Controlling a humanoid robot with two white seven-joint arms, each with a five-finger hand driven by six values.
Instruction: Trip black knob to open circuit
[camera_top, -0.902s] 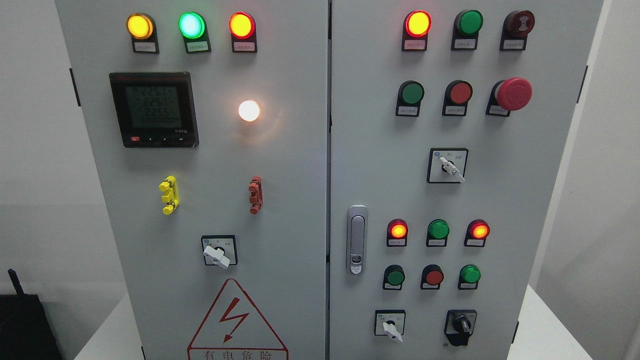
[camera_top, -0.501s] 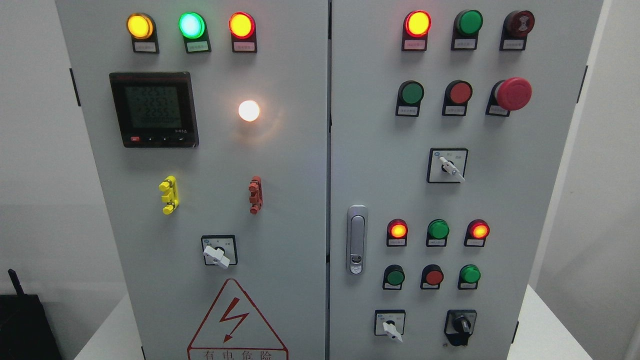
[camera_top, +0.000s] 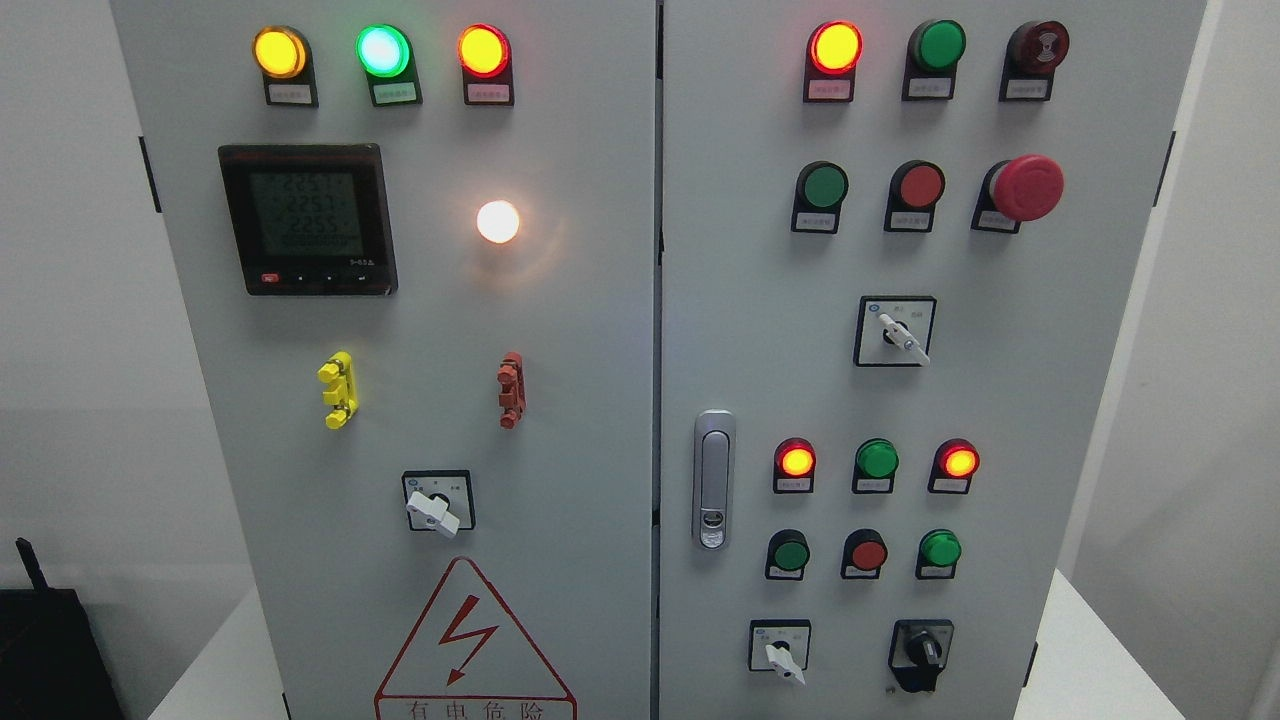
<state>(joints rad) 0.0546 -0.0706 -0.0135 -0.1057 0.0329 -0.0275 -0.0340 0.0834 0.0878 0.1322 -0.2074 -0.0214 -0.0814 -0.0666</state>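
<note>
Knob (camera_top: 922, 652), black, sits low on the cabinet's (camera_top: 600, 330) right door, right of a white switch (camera_top: 782, 655), untouched; neither hand shows in the head view, so how the fingers stand cannot be told; the warning triangle (camera_top: 474, 650) is cut off by the bottom edge; button labels are too small to read.

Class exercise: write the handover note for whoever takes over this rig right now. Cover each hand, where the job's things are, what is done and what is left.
Hands: neither the left nor the right is in view.
Black knob: bottom right of the right-hand door, beside a white-handled selector, untouched.
Done: nothing visible.
Left: bring a hand to the black knob and turn it to trip the circuit.
</note>
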